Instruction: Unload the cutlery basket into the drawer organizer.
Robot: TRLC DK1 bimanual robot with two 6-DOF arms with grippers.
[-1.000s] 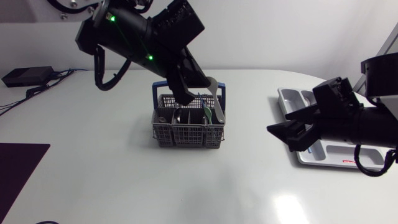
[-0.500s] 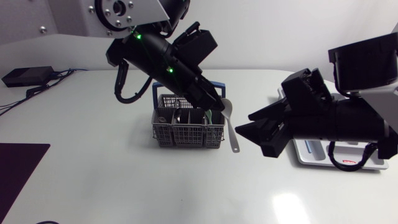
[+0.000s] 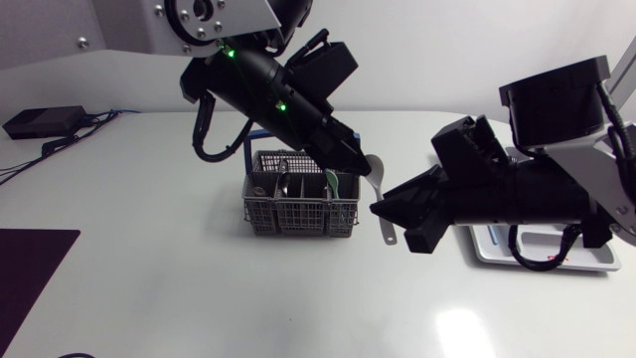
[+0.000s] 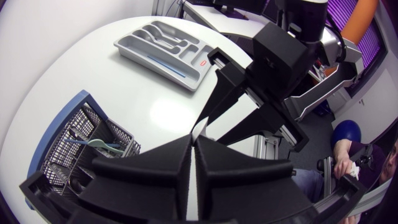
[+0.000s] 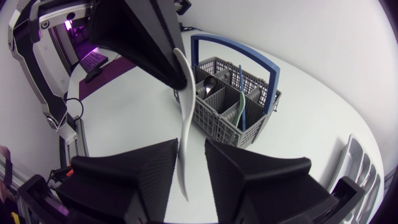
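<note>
Head view hides most of the drawer organizer behind the right arm. The left hand grips the spoon, its bowl held by the edge between the fingertips, just beside the cutlery basket. The handle hangs between the right hand's spread fingers; contact is unclear.

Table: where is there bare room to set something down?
Bare: the near side of the table, from the dark mat to in front of the basket. Crowded: between basket and organizer, where the left gripper holds a spoon at the right gripper.
</note>
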